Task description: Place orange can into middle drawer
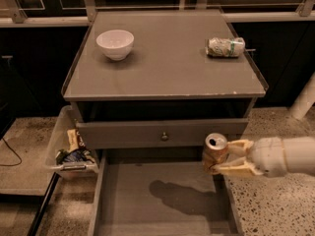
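My gripper point(222, 157) comes in from the right, pale and cream-coloured, and is shut on the orange can point(214, 154). The can is upright with its silver top and pull tab showing. It hangs above the right edge of the open middle drawer point(128, 205), just below the closed drawer front. The drawer is a wide grey tray pulled out toward the camera, with nothing on its floor. The arm's shadow falls on the drawer floor left of the can.
On the cabinet top point(167, 68) stand a white bowl point(115, 43) at the back left and a dented white-and-green can point(225, 47) lying at the back right. The closed drawer front has a small knob point(164, 136). A clear bin of snacks point(71, 151) stands on the floor at the left.
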`<state>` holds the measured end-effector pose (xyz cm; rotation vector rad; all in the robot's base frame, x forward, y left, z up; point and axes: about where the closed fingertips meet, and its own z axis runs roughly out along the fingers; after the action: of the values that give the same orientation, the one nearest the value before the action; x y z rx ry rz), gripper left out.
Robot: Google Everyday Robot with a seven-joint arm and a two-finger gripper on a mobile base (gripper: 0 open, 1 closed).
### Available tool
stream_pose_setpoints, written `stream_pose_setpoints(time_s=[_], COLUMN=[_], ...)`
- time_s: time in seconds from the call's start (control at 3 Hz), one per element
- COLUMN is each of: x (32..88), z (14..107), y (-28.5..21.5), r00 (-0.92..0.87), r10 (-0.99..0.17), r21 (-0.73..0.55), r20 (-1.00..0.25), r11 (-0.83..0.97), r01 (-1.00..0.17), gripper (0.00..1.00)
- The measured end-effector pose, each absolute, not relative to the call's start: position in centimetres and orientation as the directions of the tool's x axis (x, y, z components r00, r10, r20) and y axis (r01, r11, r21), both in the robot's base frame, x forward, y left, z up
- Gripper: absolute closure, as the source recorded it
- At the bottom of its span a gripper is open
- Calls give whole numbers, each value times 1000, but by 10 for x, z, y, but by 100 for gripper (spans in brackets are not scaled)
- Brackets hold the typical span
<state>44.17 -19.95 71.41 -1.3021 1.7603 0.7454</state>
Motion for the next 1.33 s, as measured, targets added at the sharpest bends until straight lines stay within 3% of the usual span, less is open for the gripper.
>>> stream_pose_setpoints(time_s=[0.67, 1.0, 1.33], x=[438, 441, 432], z=[580, 555, 595], y=[-203, -207, -201], r00=[-288, -308, -250], r10=[-457, -453, -453], r21=[139, 159, 135], r20=[-842, -837, -856], r11=[332, 336, 271], r01=[-933, -928, -953], gripper=[100, 100, 100])
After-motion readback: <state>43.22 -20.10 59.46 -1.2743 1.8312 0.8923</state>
